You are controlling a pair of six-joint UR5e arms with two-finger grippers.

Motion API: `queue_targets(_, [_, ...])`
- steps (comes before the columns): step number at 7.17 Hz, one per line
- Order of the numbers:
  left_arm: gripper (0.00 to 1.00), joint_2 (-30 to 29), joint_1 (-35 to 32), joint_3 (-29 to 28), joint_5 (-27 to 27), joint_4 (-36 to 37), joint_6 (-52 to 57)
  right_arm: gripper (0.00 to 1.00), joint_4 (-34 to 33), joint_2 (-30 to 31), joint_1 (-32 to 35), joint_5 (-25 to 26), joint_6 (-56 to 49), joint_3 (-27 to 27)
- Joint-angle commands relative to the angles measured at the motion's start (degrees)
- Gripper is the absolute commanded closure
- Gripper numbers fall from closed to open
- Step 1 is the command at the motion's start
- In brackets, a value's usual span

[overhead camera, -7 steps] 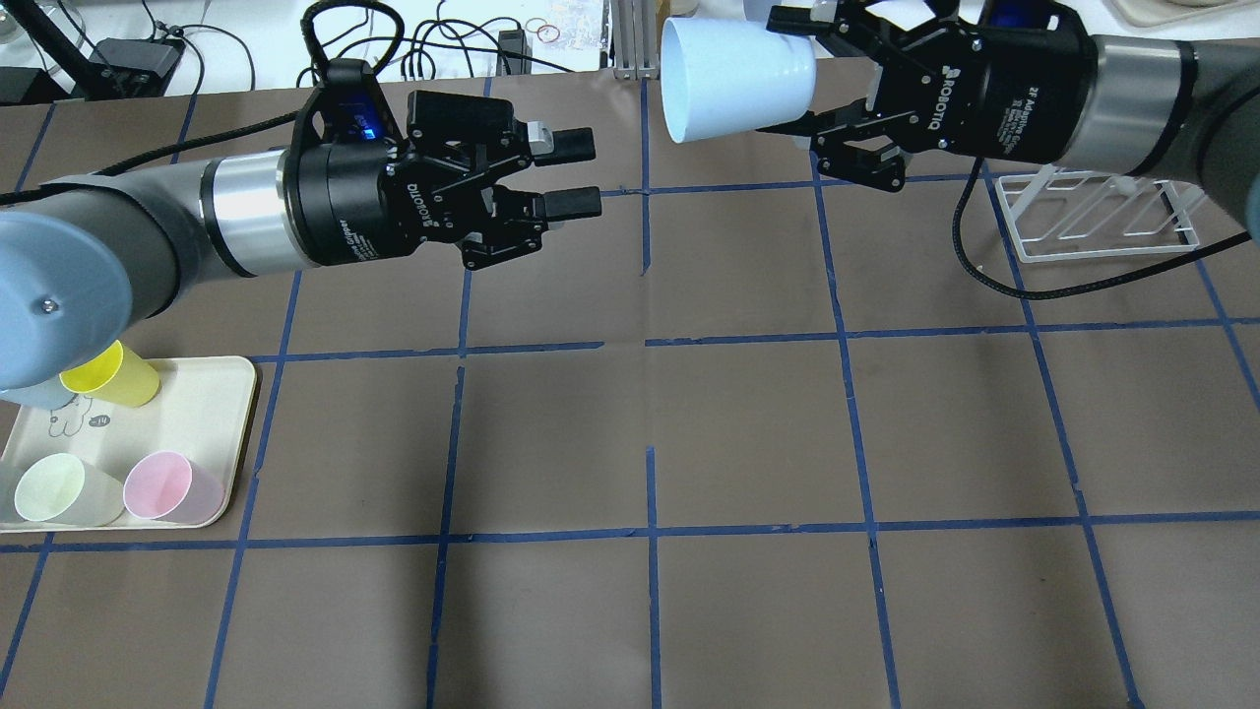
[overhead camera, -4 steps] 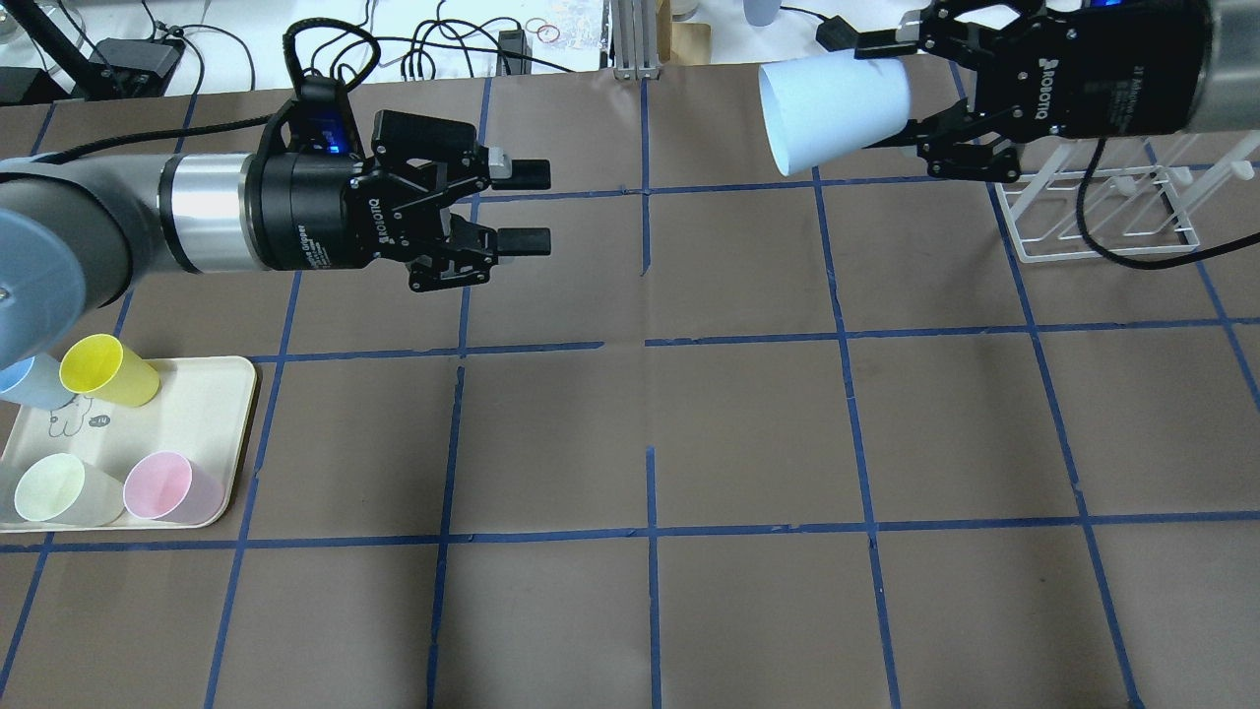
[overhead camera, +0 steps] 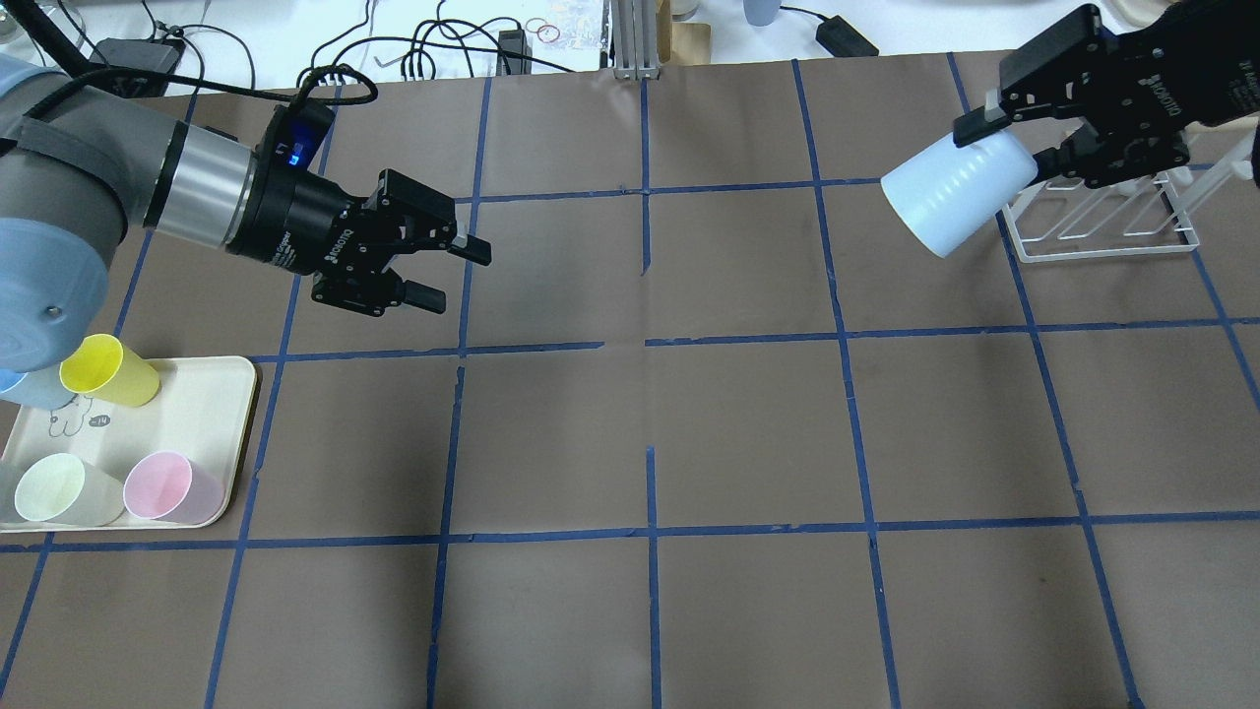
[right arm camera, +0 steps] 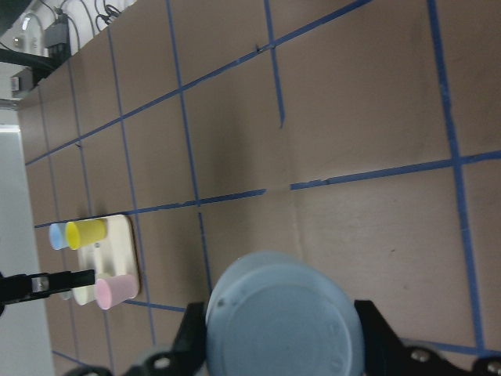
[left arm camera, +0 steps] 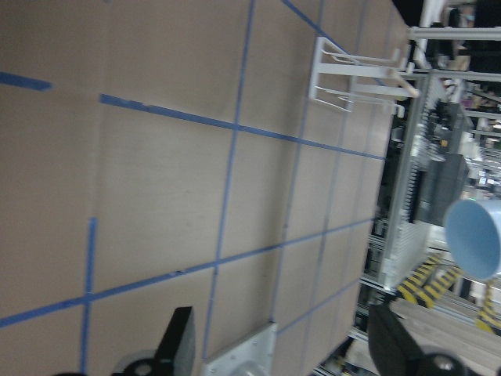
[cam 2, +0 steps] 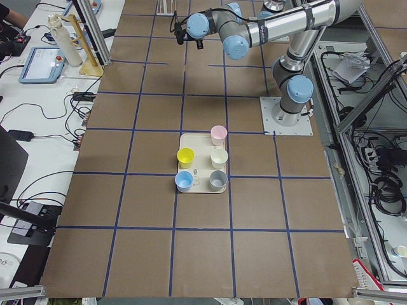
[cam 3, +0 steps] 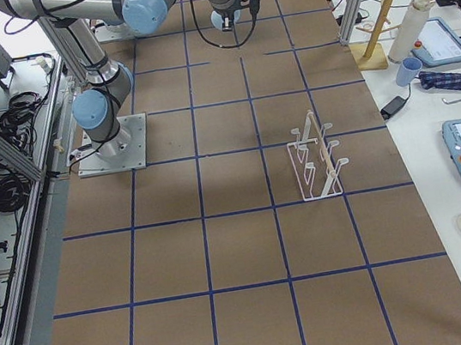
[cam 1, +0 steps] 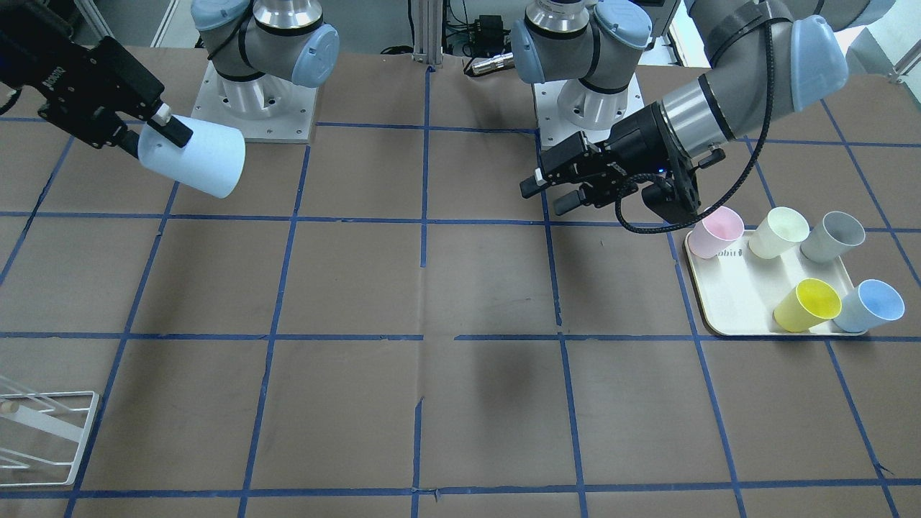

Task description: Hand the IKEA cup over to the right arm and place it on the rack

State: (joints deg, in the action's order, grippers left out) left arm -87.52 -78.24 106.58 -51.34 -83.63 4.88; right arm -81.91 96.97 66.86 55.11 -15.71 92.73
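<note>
My right gripper [overhead camera: 1006, 148] is shut on the light blue IKEA cup [overhead camera: 957, 205] and holds it tilted in the air, mouth pointing down and to the left, just left of the white wire rack [overhead camera: 1102, 234]. In the front-facing view the cup [cam 1: 194, 162] hangs from the right gripper [cam 1: 155, 138] at the upper left, far from the rack [cam 1: 43, 432]. The right wrist view shows the cup's base [right arm camera: 286, 321] between the fingers. My left gripper [overhead camera: 455, 278] is open and empty over the table's left half; it also shows in the front-facing view [cam 1: 548, 196].
A cream tray [overhead camera: 202, 409] at the near left holds a yellow cup [overhead camera: 108, 372], a pink cup [overhead camera: 167, 485], a pale green cup [overhead camera: 59, 489] and another blue cup [cam 1: 872, 306]. Cables and tools lie beyond the table's far edge.
My right gripper has carried the cup to the right and down, close to the rack. My left gripper, still open, has drawn back to the left and tilted downward.
</note>
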Motion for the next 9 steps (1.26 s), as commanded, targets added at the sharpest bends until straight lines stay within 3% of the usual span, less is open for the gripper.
queue_targets(1, [0.00,-1.3,-4.7,-3.7,-21.7,5.2,-1.5,1.00,-9.6,0.2,0.1,13.5,-6.5,0.0])
queue_targets(2, [0.00,-2.1,-9.2,-7.8,-31.9,3.9,-2.0,1.00,-14.0,0.1,0.1,20.3,-11.3,0.3])
queue_targets(4, [0.00,-3.3,-13.2,-19.8,-39.7,-8.2,-2.9,1.00,-20.8,-2.4,-0.1,27.6,-13.0,0.4])
queue_targets(5, [0.00,-3.2,-13.6,-21.6,-43.0,-8.5,-2.9,1.00,-26.9,-5.7,-0.2,30.4,-13.4,0.4])
queue_targets(7, [0.00,-1.5,-13.5,-19.3,-41.9,-8.1,-3.0,1.00,-32.1,-10.6,-1.4,30.4,-13.6,0.4])
queue_targets(8, [0.00,-1.7,-12.9,-20.2,-36.3,-5.4,-2.5,1.00,-34.1,-12.6,-2.2,30.4,-15.6,0.4])
queue_targets(9, [0.00,-1.3,-11.1,-20.0,-37.2,-5.0,-0.7,1.00,-36.8,-14.9,-2.9,30.3,-16.3,0.3])
